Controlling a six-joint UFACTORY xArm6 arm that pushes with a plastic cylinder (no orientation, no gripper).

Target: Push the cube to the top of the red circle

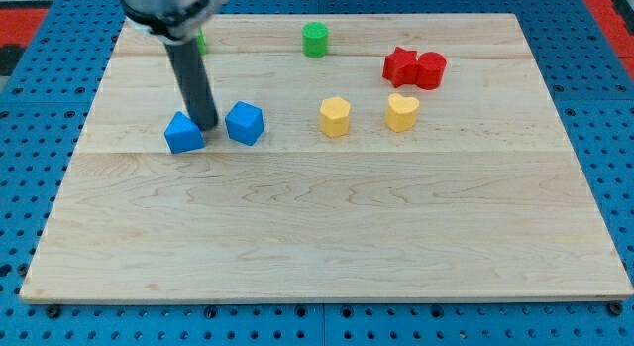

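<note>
The blue cube (245,123) sits on the wooden board at the view's left of centre. My tip (208,125) stands just left of it, between the cube and a second blue block (184,133) with a peaked top. The red circle (431,69) lies at the view's upper right, touching a red star (400,66) on its left. The cube is far to the left of and below the red circle.
A green cylinder (315,39) stands at the view's top centre. Another green block (201,41) is partly hidden behind the rod. A yellow hexagon (335,117) and a yellow heart (402,112) lie right of the cube. The board's edge (327,298) runs along the bottom.
</note>
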